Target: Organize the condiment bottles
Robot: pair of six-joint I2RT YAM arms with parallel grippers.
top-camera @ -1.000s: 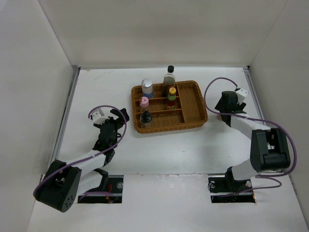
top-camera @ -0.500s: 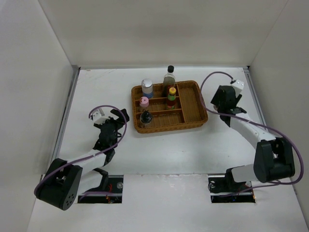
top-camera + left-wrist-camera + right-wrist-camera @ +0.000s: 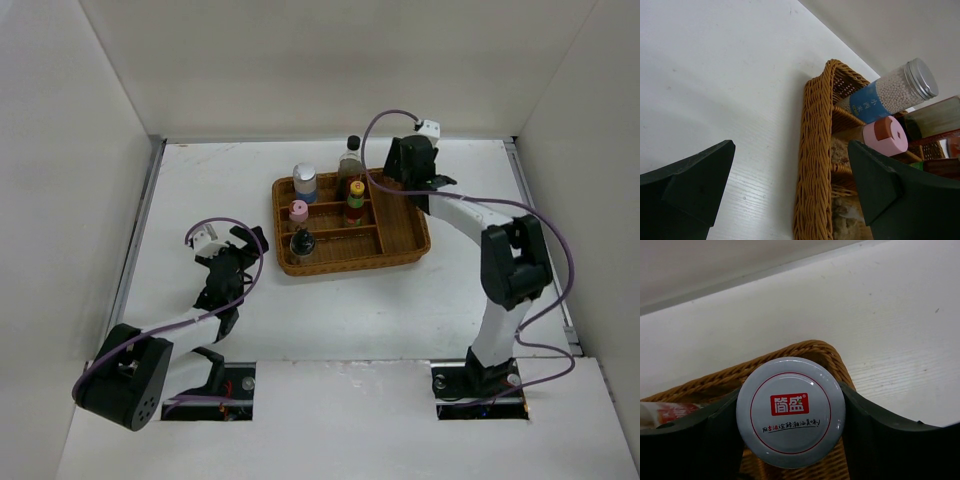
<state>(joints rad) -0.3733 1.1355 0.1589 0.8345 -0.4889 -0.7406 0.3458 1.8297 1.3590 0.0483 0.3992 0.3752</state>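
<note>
My right gripper [image 3: 408, 163] is shut on the squat jar, whose white lid with a red logo [image 3: 791, 410] fills the right wrist view between the fingers. It hangs over the far right corner of the wicker tray [image 3: 405, 215]. In the tray stand the blue-banded white-capped bottle [image 3: 305, 182], the tall clear black-capped bottle [image 3: 351, 160], the yellow-capped red-green bottle [image 3: 356, 200], the pink-capped bottle [image 3: 298, 212] and the black-capped round bottle [image 3: 302, 243]. My left gripper [image 3: 245, 246] is open and empty, left of the tray.
The left wrist view shows the tray's woven left wall [image 3: 815, 175] between the open fingers, with the blue-banded bottle [image 3: 885, 95] and pink cap [image 3: 886, 135] behind it. White walls enclose the table on three sides. The tray's right-hand compartment [image 3: 395, 205] holds nothing.
My right gripper has swung from the table right of the tray to above the tray's far right corner, with the jar in it. The left arm has not moved.
</note>
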